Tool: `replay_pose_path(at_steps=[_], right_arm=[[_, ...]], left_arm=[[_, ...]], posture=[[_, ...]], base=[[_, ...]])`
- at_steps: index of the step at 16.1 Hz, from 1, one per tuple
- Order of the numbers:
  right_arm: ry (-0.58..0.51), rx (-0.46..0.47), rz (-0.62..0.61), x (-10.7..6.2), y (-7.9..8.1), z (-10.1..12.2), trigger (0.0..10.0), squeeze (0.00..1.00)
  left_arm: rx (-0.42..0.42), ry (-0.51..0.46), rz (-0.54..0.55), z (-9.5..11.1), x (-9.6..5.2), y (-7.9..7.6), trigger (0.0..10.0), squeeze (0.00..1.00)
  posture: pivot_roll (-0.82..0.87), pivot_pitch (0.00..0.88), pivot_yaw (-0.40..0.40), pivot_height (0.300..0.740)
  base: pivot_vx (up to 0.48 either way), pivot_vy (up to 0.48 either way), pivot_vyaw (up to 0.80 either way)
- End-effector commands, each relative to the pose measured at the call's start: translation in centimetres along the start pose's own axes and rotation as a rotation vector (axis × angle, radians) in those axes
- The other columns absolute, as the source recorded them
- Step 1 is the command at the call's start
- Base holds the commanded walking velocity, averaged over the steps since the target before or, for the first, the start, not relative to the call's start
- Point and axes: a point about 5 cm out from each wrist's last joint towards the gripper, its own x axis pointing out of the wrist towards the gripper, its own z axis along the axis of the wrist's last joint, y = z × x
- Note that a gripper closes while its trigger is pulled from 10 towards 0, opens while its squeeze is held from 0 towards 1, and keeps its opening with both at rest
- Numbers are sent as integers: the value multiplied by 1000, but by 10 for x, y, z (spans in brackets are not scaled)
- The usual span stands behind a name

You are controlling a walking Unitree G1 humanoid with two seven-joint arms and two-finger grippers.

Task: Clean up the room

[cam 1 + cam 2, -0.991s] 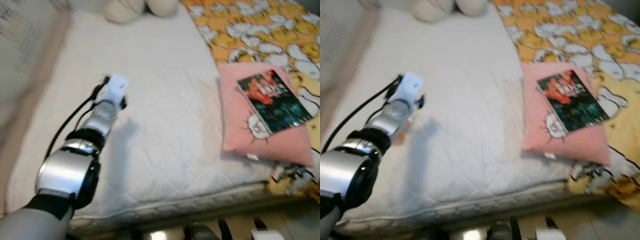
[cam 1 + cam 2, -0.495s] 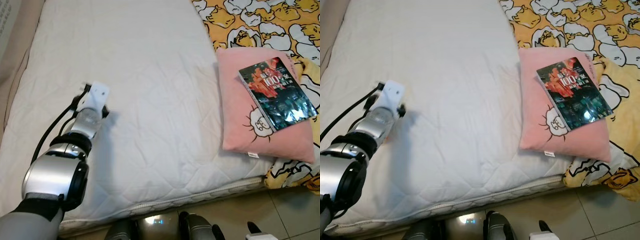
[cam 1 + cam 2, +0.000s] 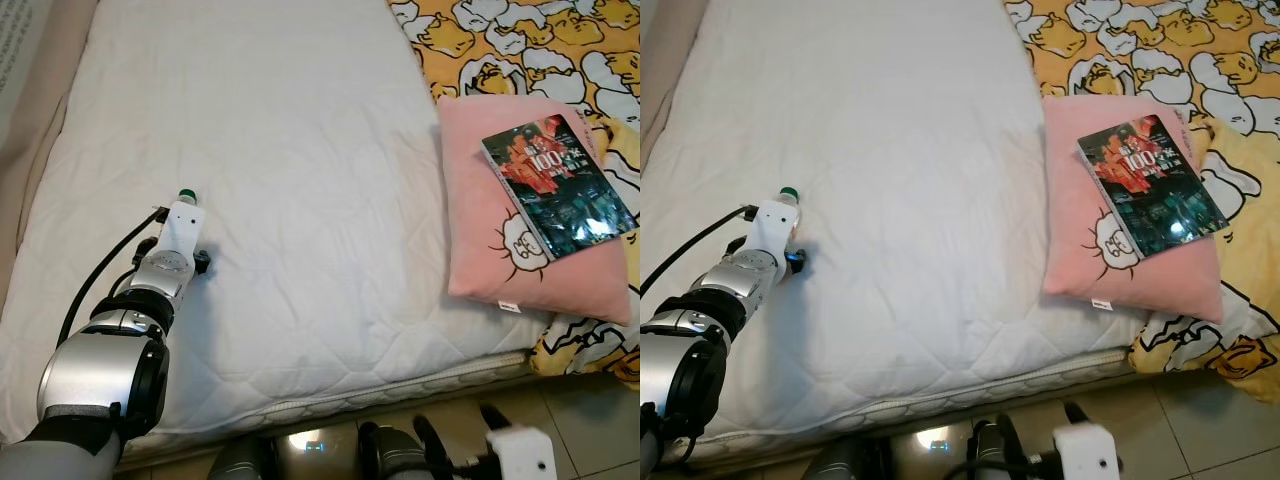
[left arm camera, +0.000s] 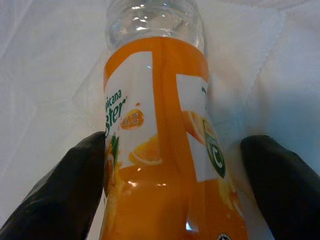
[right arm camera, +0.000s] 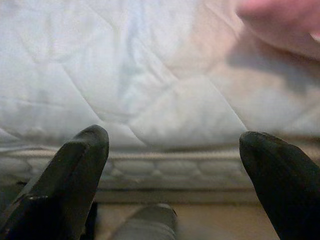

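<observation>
We are logging the left claw reaching out over the white quilted mattress, w/ an orange juice bottle lying between its two black fingers. In the left wrist view, one finger is sitting against the label side of the bottle; the other is standing a little apart from it, mattress showing in the gap. So we are rating the left claw as spread moderately around the bottle, not clamped. From the head views, the bottle's green cap is poking out just beyond the white wrist housing; the bottle is lying on the mattress toward the robot's left side.

We are seeing the right claw low at the bed's front edge, fingers spread wide, gripping nothing, pointing at the mattress side and seam.

Other items: a pink pillow is resting on the bed's right portion, w/ a book lying flat on top of it. A yellow patterned blanket is lying beyond and beside the pillow. Tiled floor is showing below the bed.
</observation>
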Motion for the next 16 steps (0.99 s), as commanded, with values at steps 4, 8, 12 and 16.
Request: replay_pose_path(at_steps=[4,8,12,16], right_arm=[[-36,-16,86,8,1,15,10000,0],[-24,-9,233,16,14,17,10000,0],[-65,-31,231,47,3,21,10000,0],[-182,-3,155,81,-9,42,10000,0]], left_arm=[[0,40,-42,-15,1,-8,0,0],[21,0,-70,-11,0,-13,0,0],[-35,-93,-202,-3,-3,-43,0,0],[-213,-268,-330,0,-10,-62,0,0]], posture=[[-308,208,1,740],[-291,183,10,740],[-234,88,34,740],[-180,0,68,740]], base=[[0,0,0],[0,0,0],[0,0,0],[0,0,0]])
